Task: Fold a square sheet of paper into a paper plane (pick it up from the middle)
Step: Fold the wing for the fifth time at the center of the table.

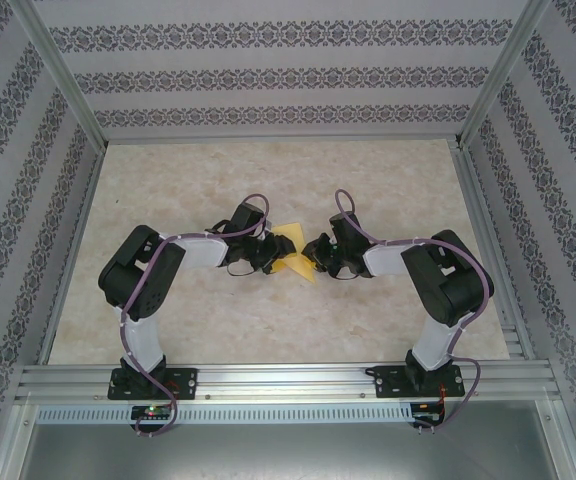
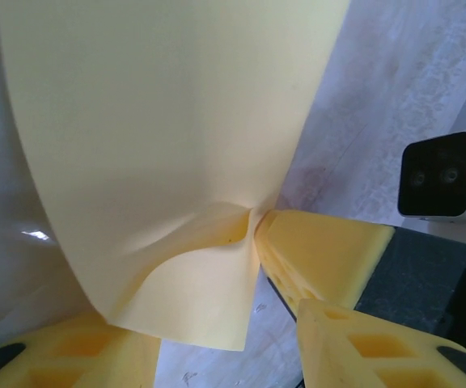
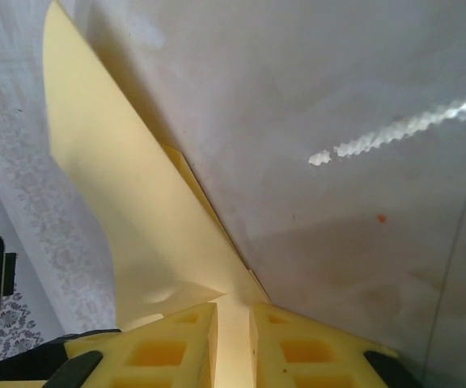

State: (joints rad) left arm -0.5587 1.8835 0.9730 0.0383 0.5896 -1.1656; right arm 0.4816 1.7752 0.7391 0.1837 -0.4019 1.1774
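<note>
The yellow sheet of paper [image 1: 294, 252] is lying on the table between the two arms at the middle, partly folded. My right gripper [image 1: 317, 257] is slightly open at its edge. In the right wrist view the paper [image 3: 128, 210] runs down into the narrow gap of the right gripper [image 3: 233, 315]. In the left wrist view the paper [image 2: 160, 129] curls down between my left gripper's [image 2: 209, 327] spread fingers [image 2: 362, 347], unpinched. The right gripper's finger [image 2: 322, 250] presses the sheet at a crumpled spot. My left gripper [image 1: 270, 254] stands open beside the sheet.
The beige marbled table [image 1: 268, 320] is ringed by aluminium rails [image 1: 288, 380] and patterned walls [image 1: 268, 80]. The right wrist camera [image 2: 437, 184] sits close to my left gripper. Both arms bend inward, elbows out near the table's sides.
</note>
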